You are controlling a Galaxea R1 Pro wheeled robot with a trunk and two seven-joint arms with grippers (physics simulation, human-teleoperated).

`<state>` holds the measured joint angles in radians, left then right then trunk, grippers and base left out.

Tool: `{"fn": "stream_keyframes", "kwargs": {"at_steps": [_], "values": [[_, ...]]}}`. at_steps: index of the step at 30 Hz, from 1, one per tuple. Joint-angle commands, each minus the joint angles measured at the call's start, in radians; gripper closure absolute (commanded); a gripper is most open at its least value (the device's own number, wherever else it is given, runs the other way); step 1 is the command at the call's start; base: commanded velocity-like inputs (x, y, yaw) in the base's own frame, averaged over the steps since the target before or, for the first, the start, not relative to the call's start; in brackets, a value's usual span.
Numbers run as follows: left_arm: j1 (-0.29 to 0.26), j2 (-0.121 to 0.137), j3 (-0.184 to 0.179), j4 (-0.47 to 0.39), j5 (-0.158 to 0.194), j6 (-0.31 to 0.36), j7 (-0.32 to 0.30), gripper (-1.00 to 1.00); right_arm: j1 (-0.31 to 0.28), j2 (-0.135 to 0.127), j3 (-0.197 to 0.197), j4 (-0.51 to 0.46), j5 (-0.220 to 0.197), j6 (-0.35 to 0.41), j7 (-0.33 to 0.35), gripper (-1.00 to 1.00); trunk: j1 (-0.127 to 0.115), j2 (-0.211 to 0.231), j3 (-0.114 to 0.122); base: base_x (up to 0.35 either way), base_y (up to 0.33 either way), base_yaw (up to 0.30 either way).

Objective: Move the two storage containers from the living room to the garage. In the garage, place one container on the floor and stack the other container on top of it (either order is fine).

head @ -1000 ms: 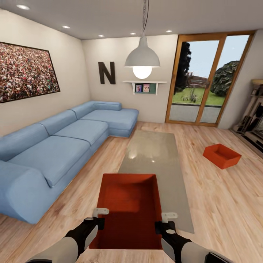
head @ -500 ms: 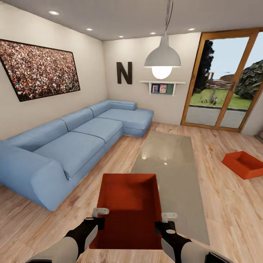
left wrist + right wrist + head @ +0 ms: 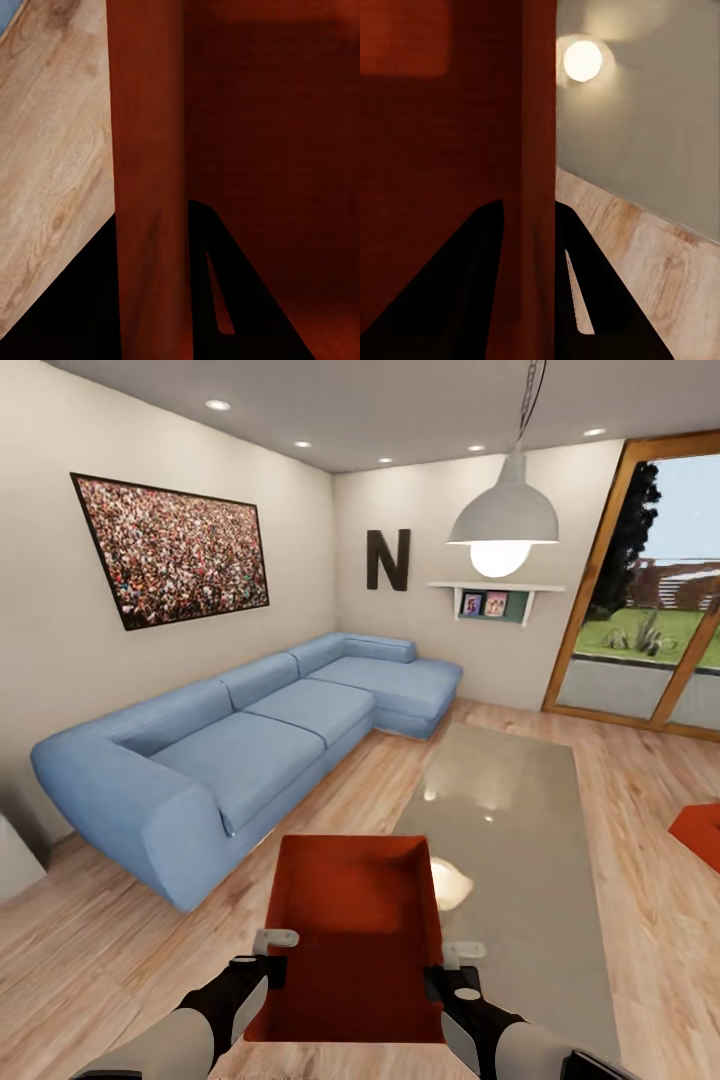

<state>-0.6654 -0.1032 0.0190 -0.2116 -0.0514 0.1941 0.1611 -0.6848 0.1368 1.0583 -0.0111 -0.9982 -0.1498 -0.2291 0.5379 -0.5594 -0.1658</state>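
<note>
I hold an orange-red storage container [image 3: 350,930] in front of me, above the living room's wood plank floor. My left gripper [image 3: 268,958] is shut on its left wall [image 3: 150,187], one dark finger on each side. My right gripper [image 3: 452,968] is shut on its right wall [image 3: 534,150] in the same way. The container is open-topped and nothing lies in it. The other storage container [image 3: 700,832] sits on the planks at the right edge of the head view, partly cut off.
A glass table [image 3: 520,860] stretches ahead and to the right, just past the held container. A blue sofa [image 3: 250,750] runs along the left wall. A pendant lamp [image 3: 503,520] hangs over the table. Wood-framed glass doors [image 3: 650,610] stand at the far right.
The whole view has swung left: sofa, table, lamp and doors slid rightward, and the floor container moved to the right edge. Both grippers still hold the container the same way.
</note>
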Motion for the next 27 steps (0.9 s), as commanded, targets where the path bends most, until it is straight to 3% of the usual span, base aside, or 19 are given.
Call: {"fn": "stream_keyframes", "kwargs": {"at_steps": [1,27], "values": [[0.000,0.000,-0.001,0.000,-0.021,0.008,0.009,1.00,-0.001,-0.004,-0.003,0.002,-0.011,-0.007,-0.016,1.00,0.000,-0.002,-0.002,0.000,0.000,0.281],[0.000,0.000,-0.001,0.000,-0.021,0.008,0.009,1.00,-0.001,-0.003,-0.003,0.002,-0.011,-0.007,-0.016,1.00,0.000,-0.002,-0.002,0.000,0.000,0.281]]}}
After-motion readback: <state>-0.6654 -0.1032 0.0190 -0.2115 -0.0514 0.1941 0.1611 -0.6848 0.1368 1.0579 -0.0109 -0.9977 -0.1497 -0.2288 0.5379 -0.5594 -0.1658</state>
